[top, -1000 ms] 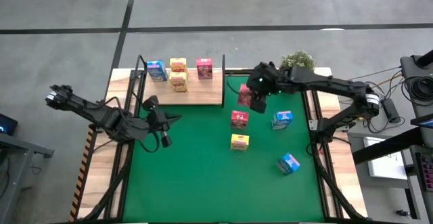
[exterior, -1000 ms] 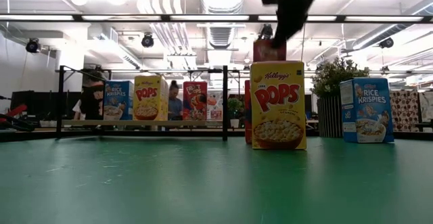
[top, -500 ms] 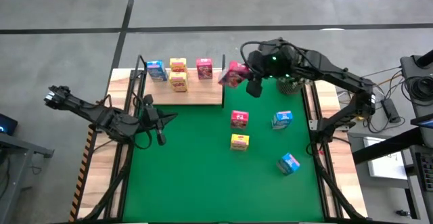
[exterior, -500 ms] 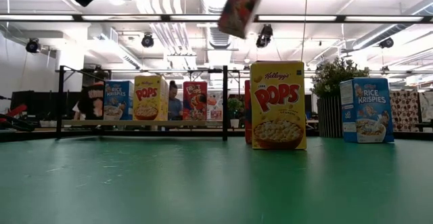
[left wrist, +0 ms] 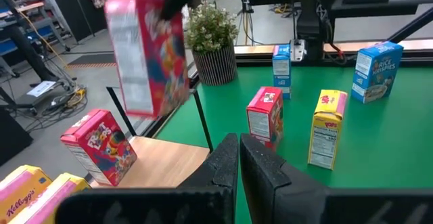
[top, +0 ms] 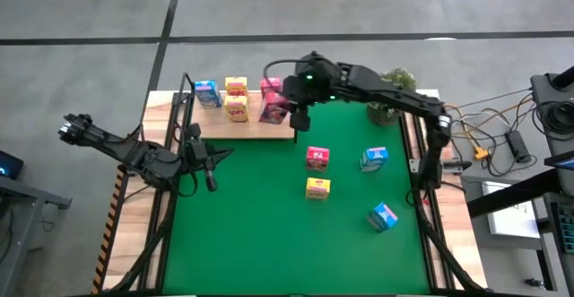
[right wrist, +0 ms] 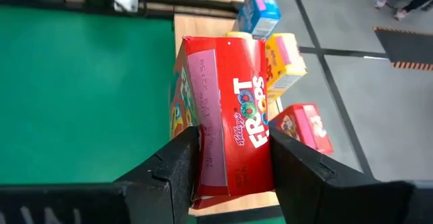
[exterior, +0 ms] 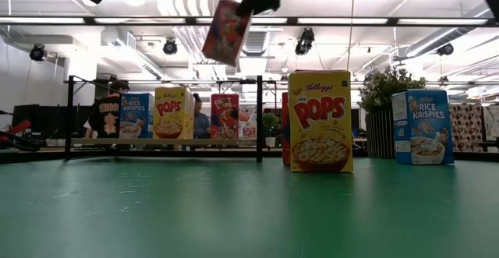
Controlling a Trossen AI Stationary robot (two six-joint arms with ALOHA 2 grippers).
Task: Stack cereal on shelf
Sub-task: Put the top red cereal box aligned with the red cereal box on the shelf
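Note:
My right gripper (top: 293, 109) is shut on a pink cereal box (top: 273, 107), high over the right end of the light-wood shelf (top: 251, 129); the box also shows in the low view (exterior: 227, 32) and the left wrist view (left wrist: 145, 51). On the shelf stand a blue box (top: 207, 92), two yellow boxes (top: 236, 98) and a pink box (top: 270, 85). A pink box (top: 317, 158), a yellow box (top: 317, 188) and two blue boxes (top: 375, 158) (top: 383, 216) stand on the green mat (top: 269, 243). My left gripper (top: 208, 167) is shut and empty over the mat's left edge. My right gripper pinches the pink box between its two fingers (right wrist: 177, 163), on two opposite faces near its upper end (right wrist: 230, 176). The fingers come from above, slanting. The box hangs below them, tilted and lifted clear of the shelf (exterior: 227, 32).
Thin black posts (top: 296, 109) stand at the shelf's ends. A potted plant (top: 392, 82) stands at the far right corner. Open green mat lies toward the near edge.
My right gripper has carried the pink box up from over the mat's far part, then toward the table's left edge, to above the shelf's right end. The box has tipped from upright to tilted and stays clear of everything.

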